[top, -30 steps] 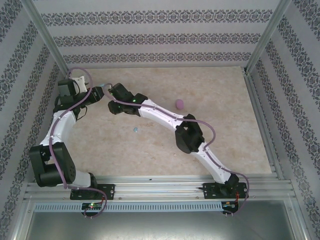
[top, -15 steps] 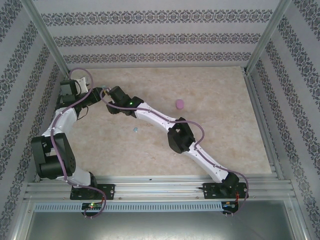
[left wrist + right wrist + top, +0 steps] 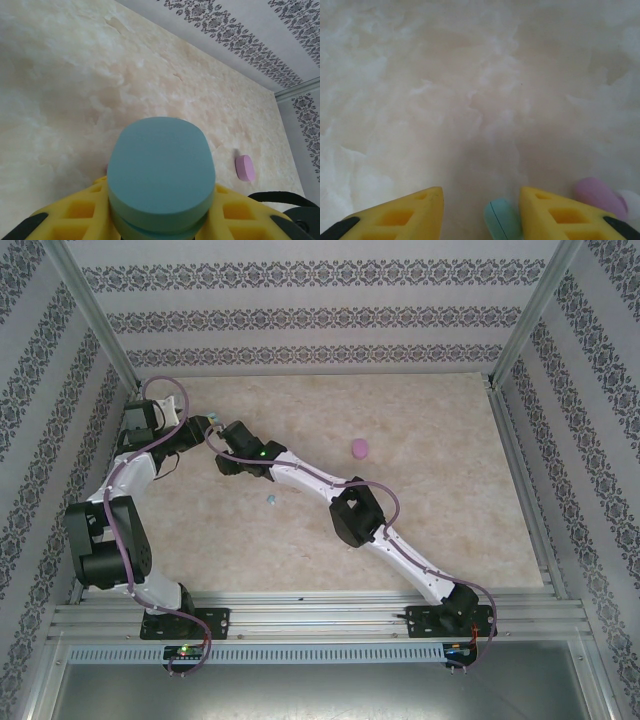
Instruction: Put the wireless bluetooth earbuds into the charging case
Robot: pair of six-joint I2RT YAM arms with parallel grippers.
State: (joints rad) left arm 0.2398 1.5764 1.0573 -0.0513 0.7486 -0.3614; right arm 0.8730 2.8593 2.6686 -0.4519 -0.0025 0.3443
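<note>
The pale marbled desk (image 3: 450, 500) fills the floor of the patterned enclosure. The 2 arms lean in from the bottom edge toward the upper left of the top view: the left arm (image 3: 130, 475) bends up along the left side, and the right arm (image 3: 320, 480) stretches diagonally across to meet it.

The left gripper (image 3: 160, 210) has its yellow jaws pinching the blue case (image 3: 161, 165), an oval that sits closed and low in the middle of the left wrist view. The right gripper (image 3: 480, 210) hangs over bare desk with its jaws spread. A light blue rounded piece (image 3: 501, 220) sits just beside its right finger; I cannot tell whether it is a bud or a case edge.

The pink case (image 3: 359, 448) lies alone right of centre, well apart from both grippers. The light blue earbud (image 3: 269, 500) rests on the desk below the right arm's wrist. A pink-purple earbud (image 3: 599, 196) lies at the lower right of the right wrist view.
</note>
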